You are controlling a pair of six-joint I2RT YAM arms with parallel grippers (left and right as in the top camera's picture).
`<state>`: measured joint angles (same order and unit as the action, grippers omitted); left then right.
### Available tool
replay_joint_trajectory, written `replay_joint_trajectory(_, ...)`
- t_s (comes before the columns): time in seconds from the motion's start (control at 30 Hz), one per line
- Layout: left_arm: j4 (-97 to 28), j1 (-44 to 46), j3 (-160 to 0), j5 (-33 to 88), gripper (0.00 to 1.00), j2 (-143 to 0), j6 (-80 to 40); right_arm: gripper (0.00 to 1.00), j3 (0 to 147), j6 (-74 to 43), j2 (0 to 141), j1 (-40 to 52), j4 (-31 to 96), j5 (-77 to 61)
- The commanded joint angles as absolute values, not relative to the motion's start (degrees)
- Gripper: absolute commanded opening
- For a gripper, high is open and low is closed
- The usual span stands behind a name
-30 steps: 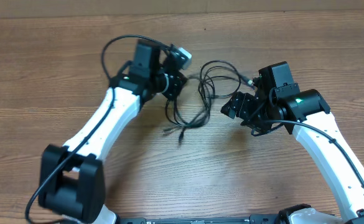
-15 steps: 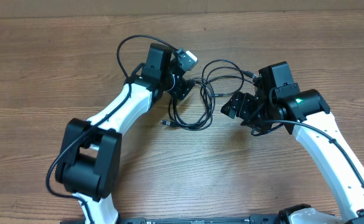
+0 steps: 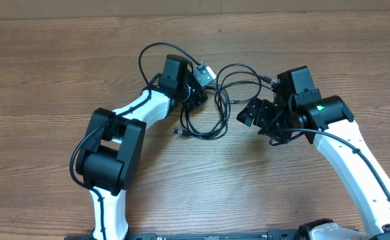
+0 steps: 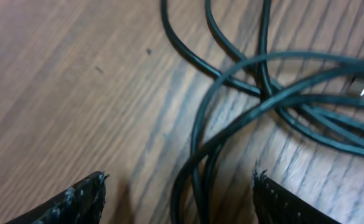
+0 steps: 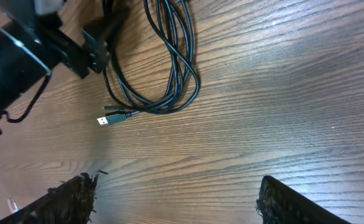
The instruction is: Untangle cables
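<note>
from above, the cables (image 3: 208, 137) lie in loose overlapping loops on the wooden table (image 3: 48, 80), about midway between the two arms and toward the far side. the left gripper (image 3: 198, 97) is down at the left edge of the loops, right on top of the strands, while the right gripper (image 3: 248, 115) hangs just beside their right edge, apart from them; from up here i can't make out how wide either pair of jaws stands. in the left wrist view, the left gripper (image 4: 178, 208) has its jaws spread wide, one dark fingertip (image 4: 76, 202) at each lower corner, and several strands of the cables (image 4: 266, 99) cross each other on the wood ahead, one or two running down into the gap between the tips without being pinched. in the right wrist view, the right gripper (image 5: 178, 205) also has its jaws spread, with only bare wood between them. the cables (image 5: 180, 68) lie farther off in a long narrow bundle, a small metal plug (image 5: 110, 120) sticking out at its near end, and the left gripper (image 5: 91, 46) sits over the strands at the upper left.
</note>
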<state>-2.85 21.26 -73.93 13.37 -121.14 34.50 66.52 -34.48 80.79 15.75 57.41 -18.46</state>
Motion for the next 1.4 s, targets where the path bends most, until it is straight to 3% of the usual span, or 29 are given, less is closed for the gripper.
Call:
replay_joint_trajectory(0.0, -0.8, 21.1, -74.7, 13.1, 0.72, -124.3, 38.1, 0.83, 66.4, -34.5, 80.7, 15.9, 56.8, -17.5)
replay_joint_trajectory(0.2, 1.1, 21.1, -74.7, 13.1, 0.53, -126.3, 38.2, 0.84, 66.4, -34.5, 80.7, 15.9, 57.3, -17.6)
replay_joint_trajectory(0.27, 1.6, 21.1, -74.7, 13.1, 0.38, -126.3, 38.2, 0.89, 66.4, -34.5, 80.7, 15.9, 57.3, -17.6)
replay_joint_trajectory(0.37, 1.6, 21.1, -74.7, 13.1, 0.06, -126.3, 38.2, 0.92, 66.4, -34.5, 80.7, 15.9, 57.1, -17.6)
replay_joint_trajectory(0.4, 1.5, 21.1, -74.7, 13.1, 0.04, -126.3, 38.2, 0.93, 66.4, -34.5, 80.7, 15.9, 57.1, -17.6)
replay_joint_trajectory(0.57, 1.8, 21.1, -74.7, 13.1, 0.04, -126.3, 38.1, 1.0, 66.4, -34.5, 80.7, 15.9, 57.1, -17.6)
replay_joint_trajectory(0.9, 1.3, 21.0, -74.8, 12.9, 0.04, -120.4, 31.1, 1.0, 66.4, -34.5, 80.7, 15.9, 57.1, -17.6)
replay_joint_trajectory(1.37, -13.4, 21.0, -74.8, 12.9, 0.04, -106.6, 26.1, 1.0, 66.4, -34.5, 80.7, 15.9, 57.1, -17.6)
